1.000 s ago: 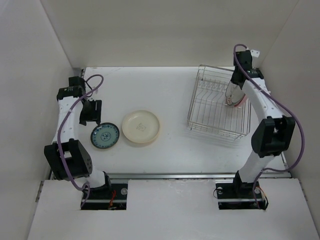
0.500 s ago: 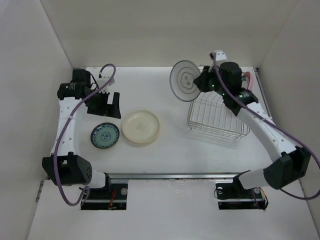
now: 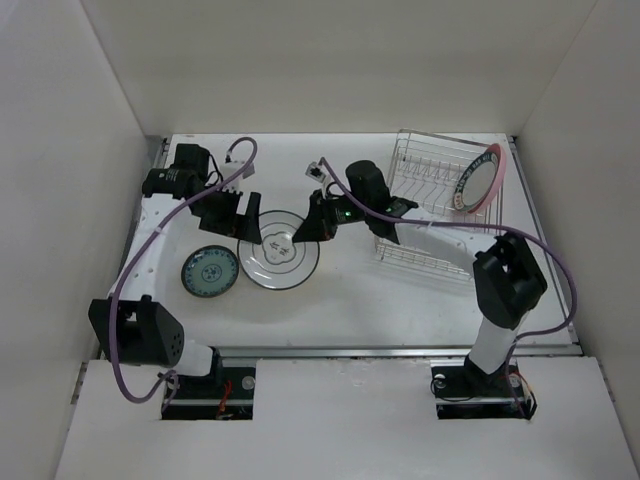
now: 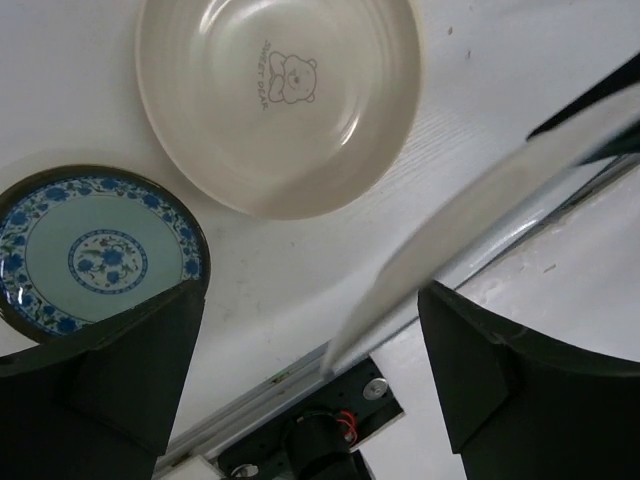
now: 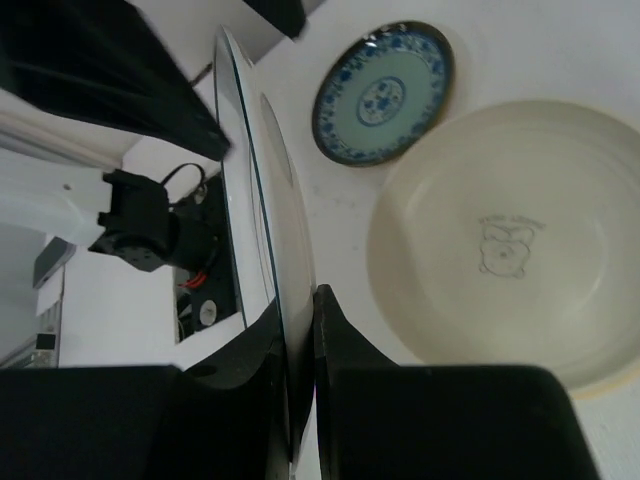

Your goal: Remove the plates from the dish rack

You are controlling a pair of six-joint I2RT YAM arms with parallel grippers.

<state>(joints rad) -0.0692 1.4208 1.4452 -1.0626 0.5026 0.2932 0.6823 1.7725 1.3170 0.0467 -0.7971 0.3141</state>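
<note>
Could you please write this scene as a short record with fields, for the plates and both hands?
right hand: shut on the white plate, held above the cream plate
left hand: open, close to the white plate
teal plate: flat on the table
pink plate: standing in the dish rack

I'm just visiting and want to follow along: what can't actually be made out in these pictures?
- Top view: the white plate in the right gripper covers the cream plate; whether they touch cannot be told.
- Left wrist view: the white plate is a blurred edge, cut by the frame; the left gripper's finger hides part of the teal plate.
- Both wrist views: the dish rack is out of frame.
</note>
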